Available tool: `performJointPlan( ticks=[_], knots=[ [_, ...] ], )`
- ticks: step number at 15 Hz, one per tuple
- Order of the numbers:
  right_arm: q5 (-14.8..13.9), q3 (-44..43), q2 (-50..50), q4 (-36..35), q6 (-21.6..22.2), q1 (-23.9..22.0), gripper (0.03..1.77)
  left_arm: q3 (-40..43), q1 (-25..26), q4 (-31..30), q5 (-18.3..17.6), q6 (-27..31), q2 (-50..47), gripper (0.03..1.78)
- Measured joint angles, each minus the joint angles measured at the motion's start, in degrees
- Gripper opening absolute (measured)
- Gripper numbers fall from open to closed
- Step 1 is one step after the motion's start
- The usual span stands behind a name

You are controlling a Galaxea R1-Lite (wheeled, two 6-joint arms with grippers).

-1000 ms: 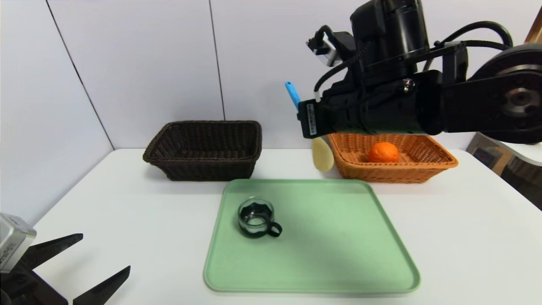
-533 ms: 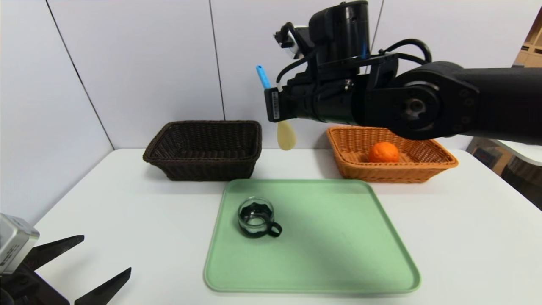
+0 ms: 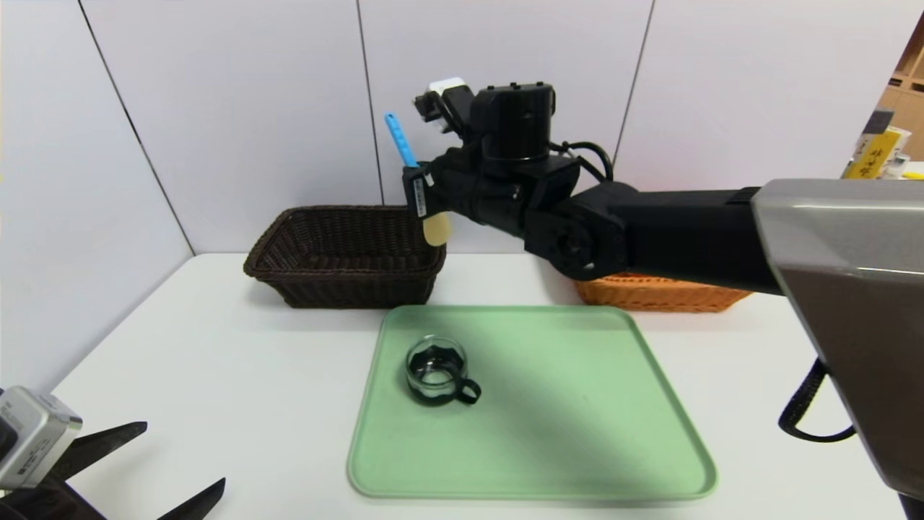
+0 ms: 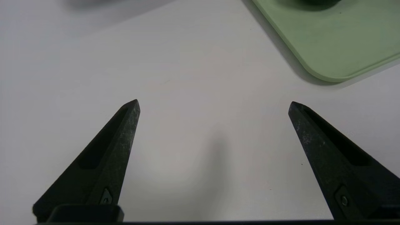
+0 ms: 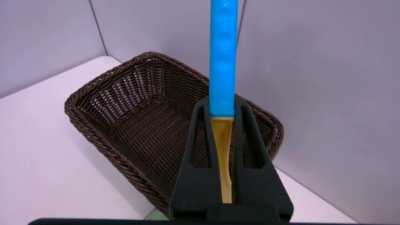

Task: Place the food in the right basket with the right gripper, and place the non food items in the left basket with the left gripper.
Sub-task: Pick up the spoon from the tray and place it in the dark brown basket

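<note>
Spoon in transit to dark basket; cup pending.
Right tool (image 5: pixel 222 106) is clamped on the spoon (image 3: pixel 399 141) at the dark basket (image 3: pixel 346 254) rim. Cup (image 3: pixel 436 371) sits on the tray (image 3: pixel 577 433). Left tool (image 4: pixel 213 105) rests fully spread over the bench (image 3: pixel 216 347). Orange hidden behind the arm.

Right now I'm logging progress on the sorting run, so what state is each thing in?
spoon: held upright in the shut right claw, above the dark brown basket's right end.
dark brown basket: empty.
glass cup: upright on the green tray, untouched.
orange-tan basket: mostly hidden by the right arm; contents cannot be seen.
left claw: open, empty, low over the white table.
</note>
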Motion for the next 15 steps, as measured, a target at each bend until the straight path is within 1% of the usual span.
performJointPlan(
  ticks=[3,5,7,9,15],
  knots=[
    [0.89,-0.50,3.58,-6.84,-3.00,-0.33,0.15,1.63,0.00,-0.10,0.05,0.00,-0.13,1.69],
    [0.96,-0.82,5.71,-9.57,-4.55,-0.44,0.15,2.13,0.02,-0.33,0.06,0.00,-0.23,1.69],
    [1.28,-1.01,7.63,-12.95,-7.05,-0.46,0.15,1.94,0.06,-0.38,0.09,0.02,-0.17,1.69],
    [2.07,-1.01,9.24,-14.74,-8.52,-0.41,0.15,1.41,0.11,-0.41,0.06,0.06,-0.04,1.69],
    [2.02,-1.04,11.65,-15.24,-9.40,-0.10,0.15,-1.65,0.09,-0.63,0.13,0.09,1.56,1.69]
  ],
)
